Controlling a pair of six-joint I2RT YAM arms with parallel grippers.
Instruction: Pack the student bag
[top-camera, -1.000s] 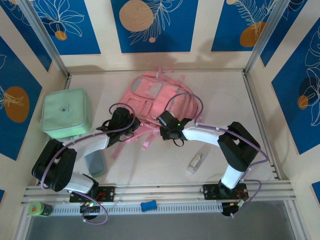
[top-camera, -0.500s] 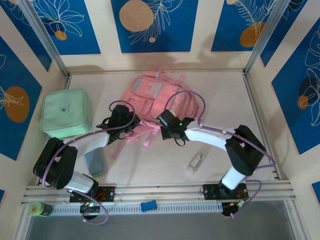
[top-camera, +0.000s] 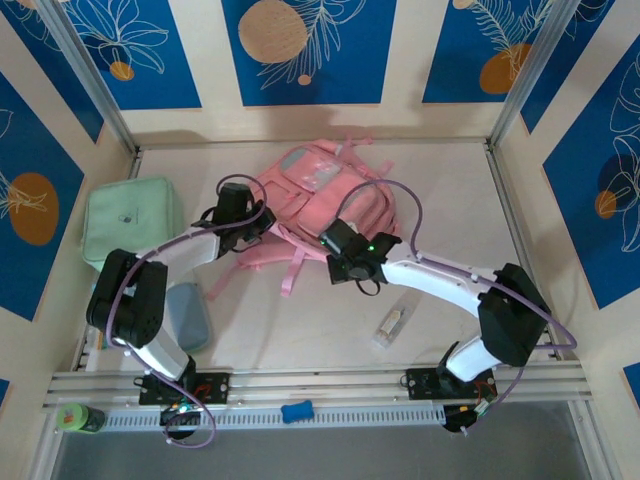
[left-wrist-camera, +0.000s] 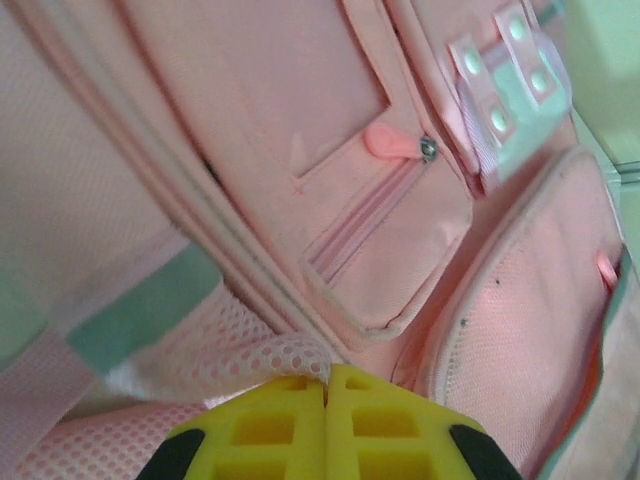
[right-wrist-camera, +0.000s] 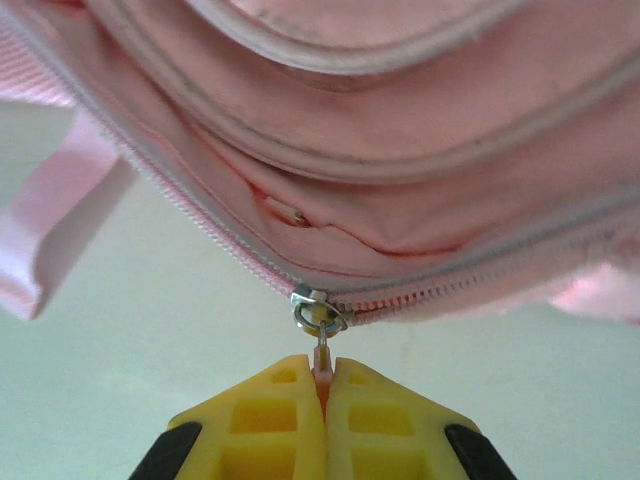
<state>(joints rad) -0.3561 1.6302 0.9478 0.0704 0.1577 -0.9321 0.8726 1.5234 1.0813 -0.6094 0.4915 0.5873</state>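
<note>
Where the mint-green case sits at the far left of the table, the student bag lies flat beside it at the far centre. The left gripper is closed at the bag's left side and appears to pinch the mesh panel. Its likely purpose is to anchor the fabric. The right gripper is clamped on the zip pull, just below the slider. With one side held, a pull along the zip should open the compartment rather than drag the bag. A small pale item lies near right, not yet packed.
</note>
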